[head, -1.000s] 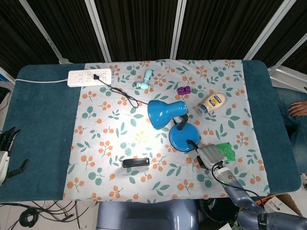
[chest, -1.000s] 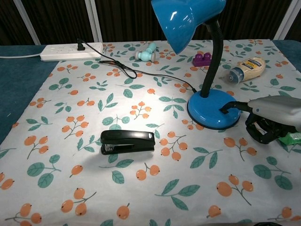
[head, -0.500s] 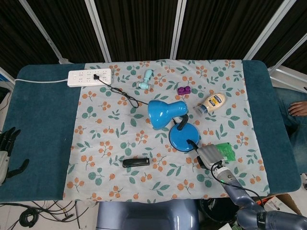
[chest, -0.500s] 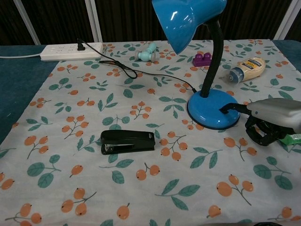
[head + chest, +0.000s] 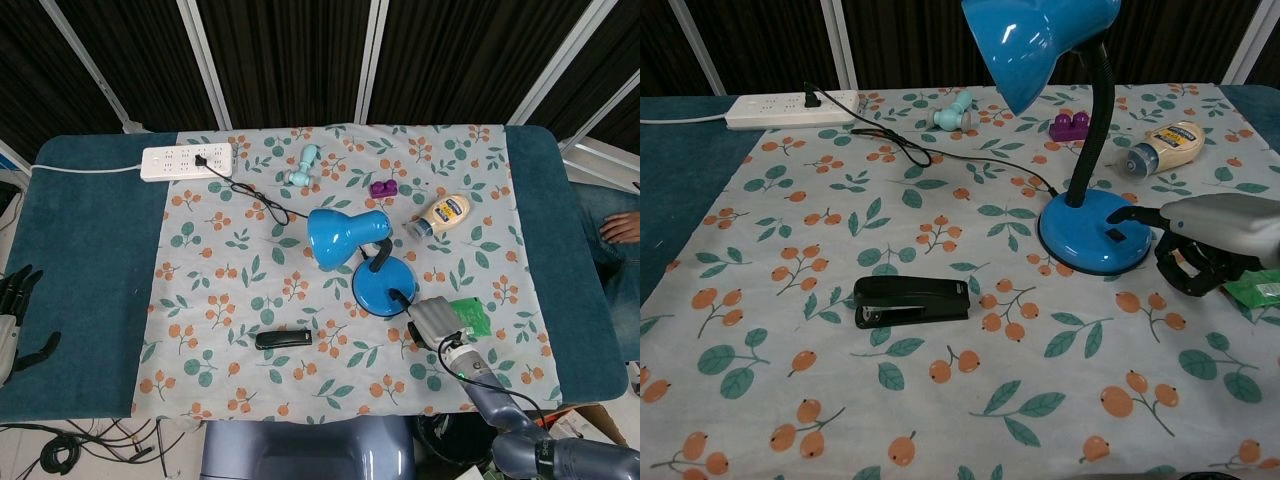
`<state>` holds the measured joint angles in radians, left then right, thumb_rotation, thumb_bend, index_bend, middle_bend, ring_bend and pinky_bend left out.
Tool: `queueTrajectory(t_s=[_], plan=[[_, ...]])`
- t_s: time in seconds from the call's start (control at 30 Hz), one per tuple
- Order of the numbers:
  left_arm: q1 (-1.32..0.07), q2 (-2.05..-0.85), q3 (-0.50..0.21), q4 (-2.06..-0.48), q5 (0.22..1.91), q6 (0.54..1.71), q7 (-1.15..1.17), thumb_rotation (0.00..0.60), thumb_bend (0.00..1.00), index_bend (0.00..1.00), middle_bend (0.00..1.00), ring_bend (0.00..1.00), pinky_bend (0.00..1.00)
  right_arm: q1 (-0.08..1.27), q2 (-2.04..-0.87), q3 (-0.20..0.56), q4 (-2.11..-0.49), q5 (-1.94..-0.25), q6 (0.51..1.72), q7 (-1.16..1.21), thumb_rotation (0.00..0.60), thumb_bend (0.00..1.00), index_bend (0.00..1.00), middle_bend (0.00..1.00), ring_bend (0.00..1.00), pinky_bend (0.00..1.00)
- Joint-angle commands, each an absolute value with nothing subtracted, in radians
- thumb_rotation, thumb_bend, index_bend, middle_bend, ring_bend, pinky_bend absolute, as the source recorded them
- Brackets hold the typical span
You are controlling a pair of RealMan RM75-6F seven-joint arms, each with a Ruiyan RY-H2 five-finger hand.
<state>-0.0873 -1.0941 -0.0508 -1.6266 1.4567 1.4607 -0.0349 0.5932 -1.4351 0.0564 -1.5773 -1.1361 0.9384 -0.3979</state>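
The right hand (image 5: 1205,245) sits at the near right of the blue desk lamp (image 5: 1080,120), with one finger stretched out over the lamp's round base (image 5: 1095,232), its tip just above or lightly on the base next to the small dark switch there; the chest view does not settle which. The other fingers are curled under the palm with nothing in them, so the hand holds nothing and only points. That pose fits a press on the switch better than a grasp of the lamp.

The lamp stands upright on the flowered cloth (image 5: 790,300) in the right half of the table (image 5: 80,260), its shade (image 5: 340,237) bent left and downward. No lit patch shows on the cloth beneath it, so the lamp looks off. Its black cord (image 5: 250,196) runs far and left to the white power strip (image 5: 188,161), where it is plugged in.

A green packet (image 5: 1255,289) lies just right of the hand. A black stapler (image 5: 910,301) lies near and left of the lamp, well apart from it. A mayonnaise bottle (image 5: 1165,146) lies on its side beyond the base, with a purple block (image 5: 1072,125) and a pale blue toy (image 5: 952,112) further off.

The left hand (image 5: 14,320) rests at the far left edge, fingers spread, holding nothing.
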Motion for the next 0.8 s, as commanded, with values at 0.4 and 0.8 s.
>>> queueTrajectory(t_s=[0.4,0.8], plan=[[-0.083,-1.097,-0.049,-1.629,1.461,1.470,-0.029,0.600,0.30,0.00,0.00,0.00,0.08,0.488,-1.177,0.093,-1.901,-1.223,1.219,-0.452,0.600,0.29,0.00,0.09,0.26,0.17],[-0.080,-1.102,-0.049,-1.633,1.461,1.477,-0.014,0.600,0.30,0.00,0.00,0.00,0.08,0.260,-1.094,-0.037,-1.924,-1.432,1.492,-0.410,0.600,0.23,0.00,0.06,0.16,0.14]])
